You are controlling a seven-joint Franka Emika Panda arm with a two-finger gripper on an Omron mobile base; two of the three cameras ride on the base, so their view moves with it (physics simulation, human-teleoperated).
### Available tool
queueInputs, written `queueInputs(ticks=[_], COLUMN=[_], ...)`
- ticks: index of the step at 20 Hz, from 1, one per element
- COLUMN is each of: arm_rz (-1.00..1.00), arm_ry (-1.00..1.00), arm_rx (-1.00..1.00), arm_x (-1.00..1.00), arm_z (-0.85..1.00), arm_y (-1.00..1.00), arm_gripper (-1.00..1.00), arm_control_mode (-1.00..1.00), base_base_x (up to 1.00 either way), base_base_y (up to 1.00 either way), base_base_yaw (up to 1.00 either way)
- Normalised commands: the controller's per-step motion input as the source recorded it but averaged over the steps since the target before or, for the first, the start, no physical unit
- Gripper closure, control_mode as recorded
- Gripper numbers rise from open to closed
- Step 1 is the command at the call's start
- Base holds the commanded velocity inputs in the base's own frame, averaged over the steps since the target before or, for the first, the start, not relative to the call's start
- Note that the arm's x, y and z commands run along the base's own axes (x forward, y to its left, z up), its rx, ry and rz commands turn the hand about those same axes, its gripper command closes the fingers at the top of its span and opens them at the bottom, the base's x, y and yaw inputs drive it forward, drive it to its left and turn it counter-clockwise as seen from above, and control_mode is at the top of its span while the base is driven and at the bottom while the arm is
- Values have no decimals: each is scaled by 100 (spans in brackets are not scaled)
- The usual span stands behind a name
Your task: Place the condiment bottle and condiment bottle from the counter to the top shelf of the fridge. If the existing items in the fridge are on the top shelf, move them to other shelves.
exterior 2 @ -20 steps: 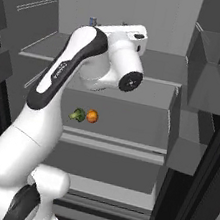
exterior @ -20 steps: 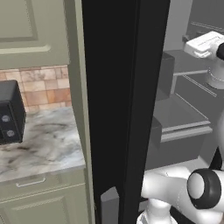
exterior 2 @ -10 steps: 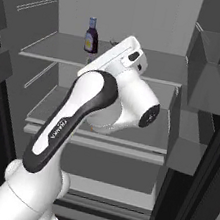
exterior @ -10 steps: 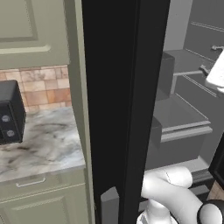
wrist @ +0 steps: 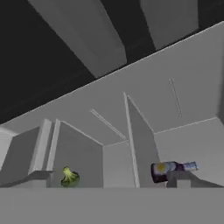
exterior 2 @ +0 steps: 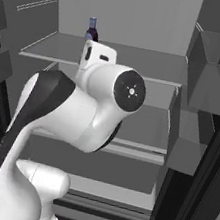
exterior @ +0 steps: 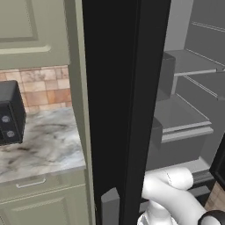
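The fridge [exterior 2: 148,17] stands open, its plain grey interior taking up the right base view, while in the left base view its black side wall [exterior: 116,110] rises as a tall dark edge between the cabinets on the left and the shelves on the right. The grey door bins [exterior 2: 209,73] jut in at the right of the opening and narrow the room on that side. The top shelf [exterior 2: 155,66] is a flat grey panel with a straight near edge; most of its surface is bare, with open space to the right of the bottle. Below it, the other shelves [exterior 2: 143,133] run wider, partly hidden behind the white arm [exterior 2: 81,112], which rises in front of the fridge's left half.

To the left of the fridge, the bench [exterior: 39,149], a veined marble slab on sage-green cabinets, carries a black microwave [exterior: 9,112] at its far left.

One condiment bottle [exterior 2: 91,30] stands upright at the far left of the top shelf, just behind the arm's hand. In the hand view, which is rolled, the same bottle [wrist: 168,169] appears sideways just beside one finger tip [wrist: 177,177]; whether they touch cannot be told. A broccoli floret [wrist: 68,176] lies in the neighbouring shelf space.

The claw [wrist: 109,180] is released, jaws spread wide with nothing between them.
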Motion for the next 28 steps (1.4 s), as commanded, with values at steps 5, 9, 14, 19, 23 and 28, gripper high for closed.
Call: queueInputs(ticks=[5, 9, 14, 19, 23, 28], arm_rz=[3, 0, 3, 0, 0, 0], arm_ry=[-13, -5, -2, 0, 0, 0], arm_rx=[-47, -27, -21, 0, 0, 0], arm_x=[-30, -18, -48, 0, 0, 0], arm_z=[-36, -31, -31, 0, 0, 0], arm_y=[33, 26, 9, 0, 0, 0], arm_gripper=[-100, -100, -100, -100, -100, -100], arm_control_mode=[-100, -100, 100, 100, 100, 100], base_base_x=[0, 0, -20, -100, -100, -100], base_base_y=[0, 0, -1, -3, 0, 13], base_base_yaw=[0, 0, 2, 23, 45, 54])
